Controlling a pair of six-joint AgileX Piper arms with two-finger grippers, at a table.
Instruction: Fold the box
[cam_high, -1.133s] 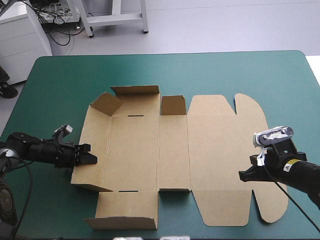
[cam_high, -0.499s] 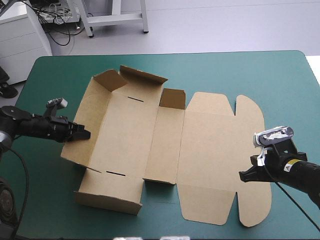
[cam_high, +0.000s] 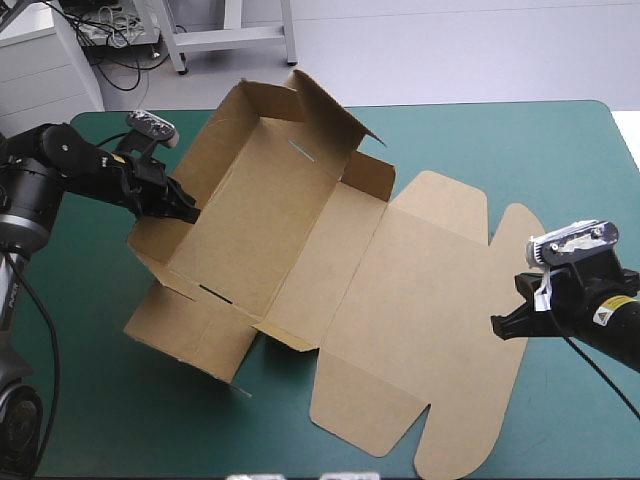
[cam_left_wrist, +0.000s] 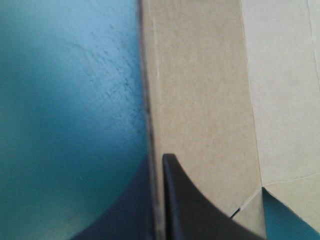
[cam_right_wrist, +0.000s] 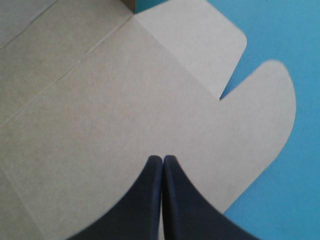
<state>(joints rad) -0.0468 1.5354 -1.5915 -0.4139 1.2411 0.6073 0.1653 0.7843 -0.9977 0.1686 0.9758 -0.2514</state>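
- The brown box (cam_high: 300, 240) is recorded across the centre and left of the high view, set diagonally on the teal-green tabletop (cam_high: 530, 160).
- Its walls toward the upper left are raised. Its lid is laid flat toward the lower right.
- The left claw (cam_high: 186, 208) is clamped on the box's left wall, with the board pinched between the black fingers (cam_left_wrist: 190, 220).
- The right claw (cam_high: 497, 327) is fully closed at the right of the frame, its fingers met in one point at the lid's edge.

the brown box (cam_high: 400, 270) lies askew on my teal-green tabletop (cam_high: 520, 150): its left half stands as a tray with walls raised, one wall pinched in my left tool (cam_high: 186, 209), its round-flapped lid flat.
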